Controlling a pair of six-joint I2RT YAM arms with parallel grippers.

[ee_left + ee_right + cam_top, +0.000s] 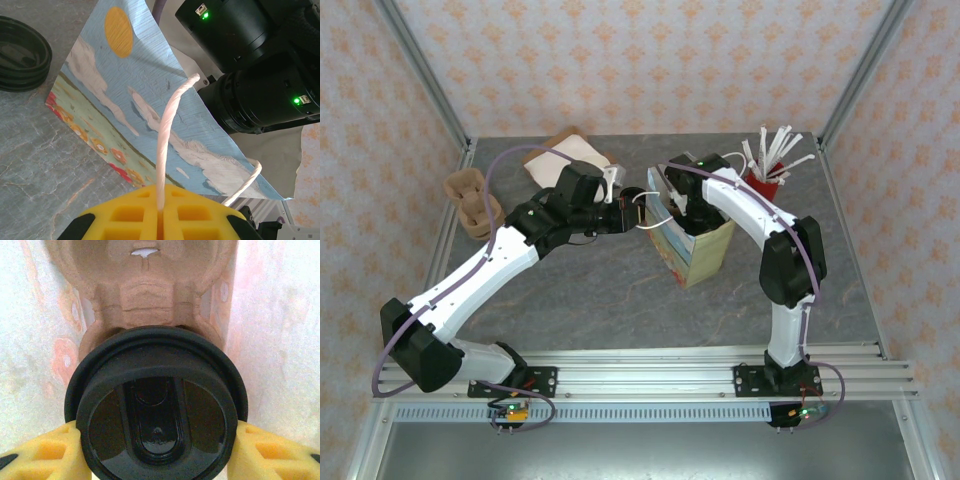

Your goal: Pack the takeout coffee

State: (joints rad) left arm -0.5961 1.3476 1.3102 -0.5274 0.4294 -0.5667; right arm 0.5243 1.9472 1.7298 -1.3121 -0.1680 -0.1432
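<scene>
Left gripper pinches the paper bag's twisted handle, likely steadying it; right gripper clasps the lidded coffee cup, pulp carrier just ahead.

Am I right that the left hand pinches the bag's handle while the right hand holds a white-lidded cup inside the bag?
Not quite: the right wrist view shows the cup's lid is black, not white. Otherwise yes: the left hand pinches the bag's handle and the right hand holds the cup inside the bag.

White straws in red cup (far right), pulp cup carrier left
</scene>
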